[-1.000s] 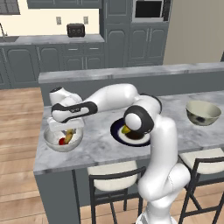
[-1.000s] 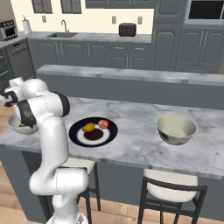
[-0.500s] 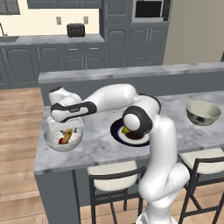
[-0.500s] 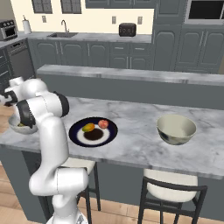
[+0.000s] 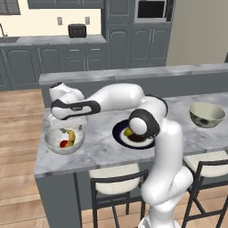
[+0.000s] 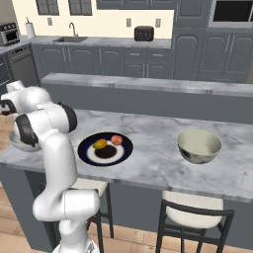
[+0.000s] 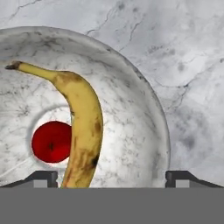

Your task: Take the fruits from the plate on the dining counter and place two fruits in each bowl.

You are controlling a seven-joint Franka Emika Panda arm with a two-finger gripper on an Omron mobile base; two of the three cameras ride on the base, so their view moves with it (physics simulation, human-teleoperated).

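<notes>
Banana (image 7: 83,127) lies free in bowl (image 7: 140,109), between open hand (image 7: 111,177) tips.

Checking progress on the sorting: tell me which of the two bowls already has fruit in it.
The speckled white-grey bowl under the gripper: it holds the banana and the red round fruit. The cream-grey bowl looks empty.

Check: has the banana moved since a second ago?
Yes. The banana has shifted and turned slightly in the speckled bowl beside the red fruit. The hand above is open.
</notes>
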